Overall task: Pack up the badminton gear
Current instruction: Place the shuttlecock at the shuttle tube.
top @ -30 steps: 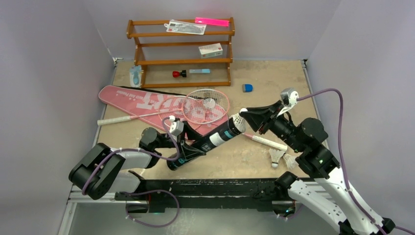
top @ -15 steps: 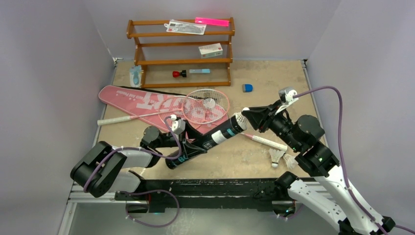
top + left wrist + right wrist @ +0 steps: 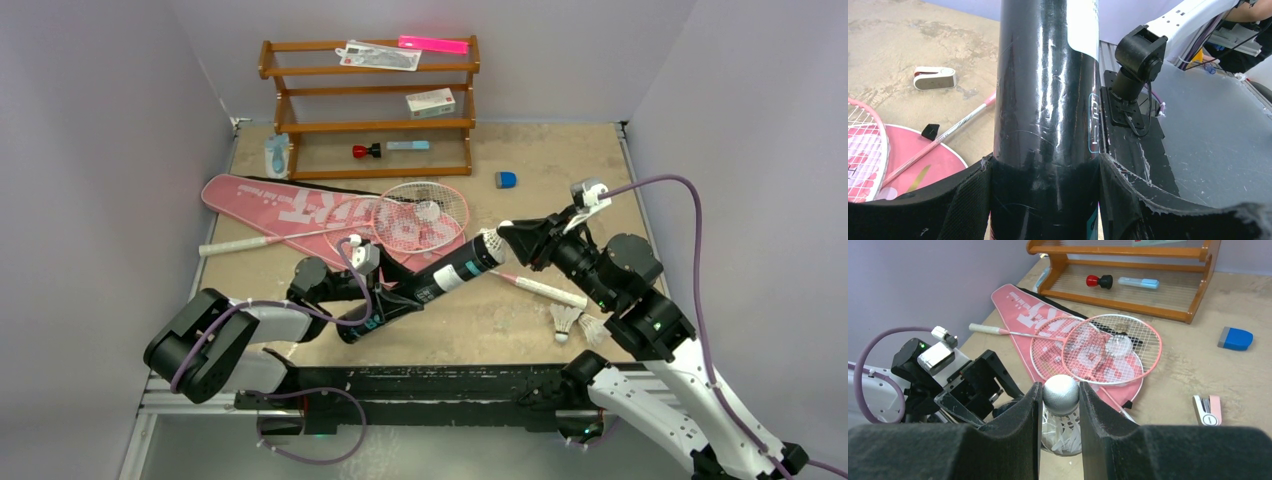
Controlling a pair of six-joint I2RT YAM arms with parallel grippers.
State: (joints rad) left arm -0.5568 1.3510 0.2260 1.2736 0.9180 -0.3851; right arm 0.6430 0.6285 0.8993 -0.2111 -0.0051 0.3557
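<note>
Clamping the lower end of the black tube (image 3: pixel 445 280), the left fingers (image 3: pixel 968 200) held it tilted over the table (image 3: pixel 560 160); the right fingers (image 3: pixel 1013 430) pinched a feather shuttlecock (image 3: pixel 1060 395) by its cork at the tube's raised mouth.

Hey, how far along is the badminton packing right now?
Nothing visibly finished. In hand: the left gripper clamps the black tube while the right gripper holds a shuttlecock by its cork at the tube's mouth. Left: two shuttlecocks on the table, and both rackets lying on the pink bag, not inside.
</note>
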